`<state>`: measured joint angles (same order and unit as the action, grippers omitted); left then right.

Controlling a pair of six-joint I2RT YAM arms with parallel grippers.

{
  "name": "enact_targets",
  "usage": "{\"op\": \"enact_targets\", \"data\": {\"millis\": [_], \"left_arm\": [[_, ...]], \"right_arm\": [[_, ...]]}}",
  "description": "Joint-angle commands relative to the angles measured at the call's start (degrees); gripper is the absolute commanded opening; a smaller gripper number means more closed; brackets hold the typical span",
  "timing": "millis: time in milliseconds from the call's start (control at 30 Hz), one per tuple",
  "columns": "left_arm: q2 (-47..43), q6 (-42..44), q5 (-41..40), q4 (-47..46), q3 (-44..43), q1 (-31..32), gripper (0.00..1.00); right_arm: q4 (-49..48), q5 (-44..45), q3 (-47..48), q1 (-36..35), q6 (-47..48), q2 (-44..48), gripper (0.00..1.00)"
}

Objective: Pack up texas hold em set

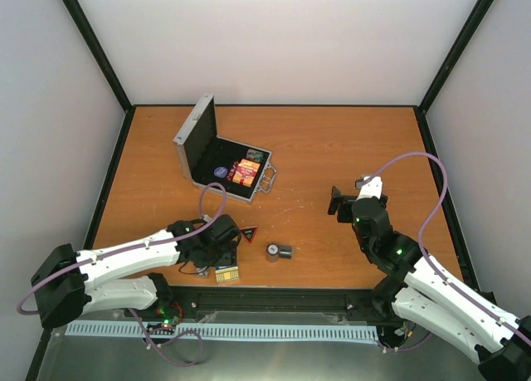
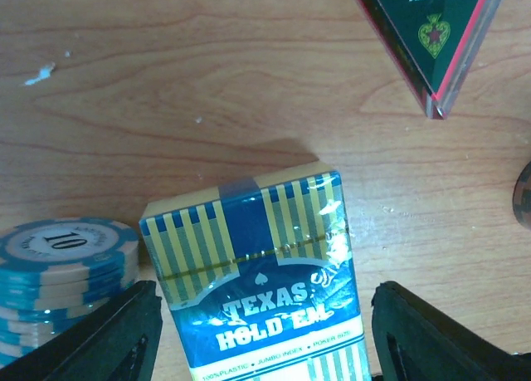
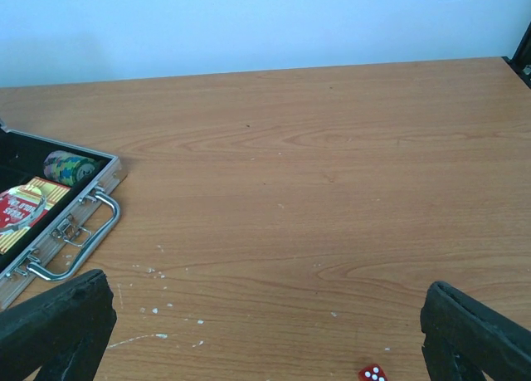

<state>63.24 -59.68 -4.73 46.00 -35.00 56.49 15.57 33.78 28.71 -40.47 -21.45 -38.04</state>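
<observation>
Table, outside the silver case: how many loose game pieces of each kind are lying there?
Card box: 1
Chip stacks: 3 (blue chip stack, two dark chip stacks)
Triangle: 1
Red die: 1
Total: 6

The top camera looked down on the whole bench from high at its near edge; the left wrist camera sat low and close, the right one higher, with the case at the left edge of its view.
</observation>
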Motion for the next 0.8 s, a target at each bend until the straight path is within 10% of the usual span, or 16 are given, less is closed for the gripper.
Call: {"op": "enact_targets", "data": {"millis": [0,767], "left_arm": [[1.1,-1.2,2.5,0.0,-0.5,1.1,0.70],[2.1,1.3,4.0,-5.0,2.3,1.6,0.70]], "right_arm": [[-1.6,1.6,-0.6,0.5,0.1,0.0,1.00],[-1.6,1.7,-1.1,0.5,0.3,0.4,1.00]]}}
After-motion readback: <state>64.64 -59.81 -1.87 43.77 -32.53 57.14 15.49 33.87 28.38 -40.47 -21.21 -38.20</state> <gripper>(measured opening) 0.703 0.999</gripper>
